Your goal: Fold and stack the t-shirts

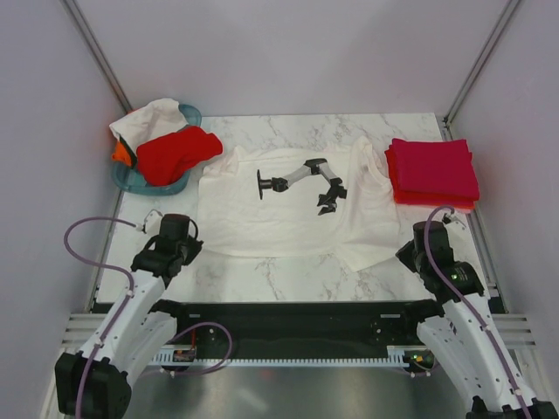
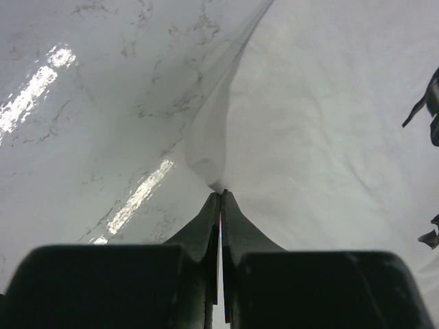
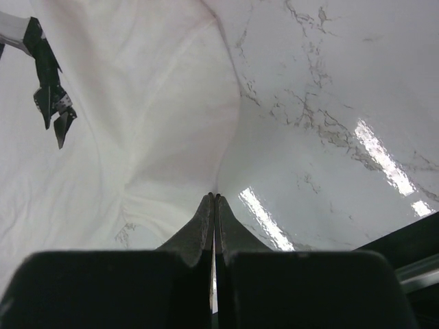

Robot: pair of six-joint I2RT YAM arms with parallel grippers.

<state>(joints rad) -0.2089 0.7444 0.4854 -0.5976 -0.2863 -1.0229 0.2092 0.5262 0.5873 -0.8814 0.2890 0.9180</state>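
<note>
- A large white t-shirt (image 1: 262, 223) lies spread over the middle of a marble table (image 1: 262, 275). Its sleeves are on the far side and its hem is toward the two arms.
- A dark robot-arm print (image 1: 301, 179) sits on the white t-shirt's chest.
- The left gripper (image 2: 220, 194) is at the white t-shirt's near left corner. Its jaws are pressed together on a pinch of the cloth, which rises in a small peak to the fingertips.
- The right gripper (image 3: 215, 197) is at the white t-shirt's near right edge, likewise clamped tight on the fabric. The fabric is drawn up into a ridge that ends between the fingers.
- Off the white t-shirt's far left corner is a teal basket (image 1: 131, 182). A rumpled red t-shirt (image 1: 175, 154) spills over its rim and almost touches the white t-shirt's left sleeve.
- An orange t-shirt (image 1: 121, 154) pokes out of the basket on the side away from the white t-shirt.
- Just beside the white t-shirt's right sleeve, folded crimson-pink t-shirts (image 1: 432, 170) sit in a neat stack on the table.
</note>
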